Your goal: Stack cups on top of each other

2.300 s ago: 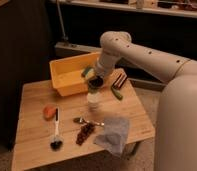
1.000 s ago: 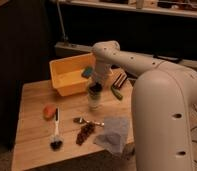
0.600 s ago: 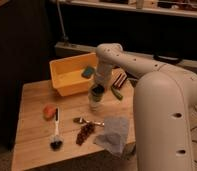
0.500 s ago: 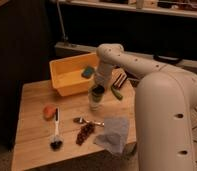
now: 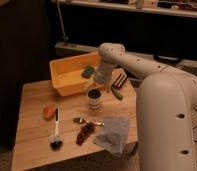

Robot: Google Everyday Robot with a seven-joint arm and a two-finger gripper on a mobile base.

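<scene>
The dark green-black cup (image 5: pixel 94 94) sits on top of the white cup (image 5: pixel 95 105), near the middle of the wooden table (image 5: pixel 32 150) and just in front of the yellow tub. The two stand as one upright stack. My gripper (image 5: pixel 99 81) hangs directly above the stack, close over the dark cup's rim. It does not touch the cup. The white arm reaches in from the right.
A yellow tub (image 5: pixel 67 76) with a green sponge (image 5: pixel 88 71) stands behind the stack. Snack bars (image 5: pixel 119 81) lie to its right. In front lie an orange object (image 5: pixel 49 111), a brush (image 5: pixel 55 132), a brown food pile (image 5: pixel 84 134) and a grey cloth (image 5: pixel 112 136).
The arm came down over the white cup. The dark cup now shows on top of the white one. The gripper has opened.
</scene>
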